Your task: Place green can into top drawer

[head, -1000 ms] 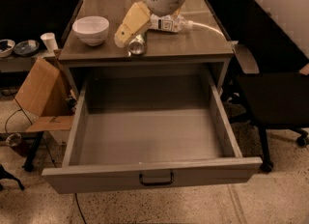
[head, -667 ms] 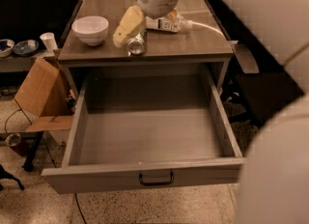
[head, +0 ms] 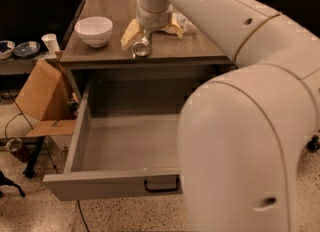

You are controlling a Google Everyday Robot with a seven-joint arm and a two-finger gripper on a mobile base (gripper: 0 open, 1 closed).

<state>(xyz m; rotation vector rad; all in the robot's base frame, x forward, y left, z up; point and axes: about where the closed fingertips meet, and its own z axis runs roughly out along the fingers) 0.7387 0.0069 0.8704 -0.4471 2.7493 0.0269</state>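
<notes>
The green can [head: 141, 46] lies on its side on the cabinet top [head: 100, 51], its shiny silver end facing me. My gripper [head: 148, 37] hangs straight down over it from the white arm, with its tan fingers [head: 130, 34] spread to either side of the can, open. The top drawer [head: 107, 183] is pulled wide open below the top, grey, with a dark loop handle [head: 161, 186] on its front panel. The drawer's right part is hidden behind my arm.
A white bowl [head: 93, 30] stands on the cabinet top left of the can. A clear bottle [head: 183, 22] peeks out behind the gripper. My arm's elbow [head: 250, 141] fills the right foreground. A cardboard box [head: 42, 98] sits left of the drawer.
The gripper has settled lower over the can, its fingers now on both sides of it. The arm has swung into the right foreground and covers the drawer's right side.
</notes>
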